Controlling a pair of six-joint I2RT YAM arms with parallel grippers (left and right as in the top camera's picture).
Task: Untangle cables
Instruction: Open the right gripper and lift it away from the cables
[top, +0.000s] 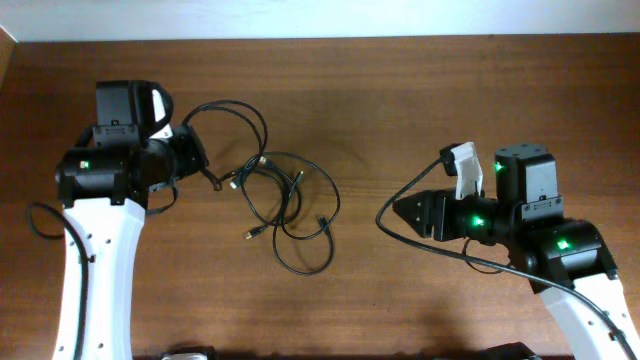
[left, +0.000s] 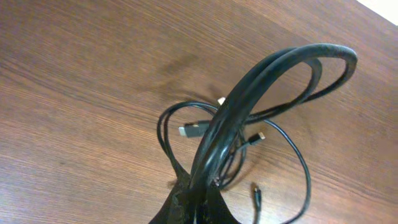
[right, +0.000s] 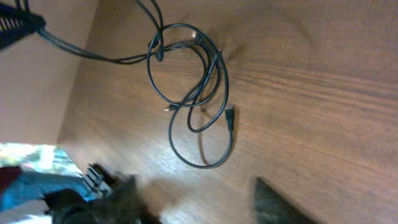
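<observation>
left gripper (top: 203, 160): I see it clenched on the cables; in its wrist view a doubled loop rises straight out of the closed fingertips.
right gripper (top: 403, 212): released; in its wrist view the two fingers (right: 280, 202) stand wide apart, blurred at the bottom edge, with nothing between them.
cables (top: 272, 180): thin black cords on the table (top: 420, 90), lying in overlapping loops near the middle, closer to my left arm than to my right.
held part: one loop arcs from the left gripper up and over toward the heap, lifted off the wood; the rest lies flat.
tangle: several loops cross one another on the heap's left side; I cannot tell how many separate cords there are.
plug ends (left: 188, 131): small, some metal-tipped, scattered in and around the loops; one lies at the heap's lower left, one inside the large loop on the right.
right gripper to cables: well apart, pointing at the heap from the right, touching none of it.
arm wire (top: 380, 215): a thicker black lead curving beside the right gripper, separate from the heap.
</observation>
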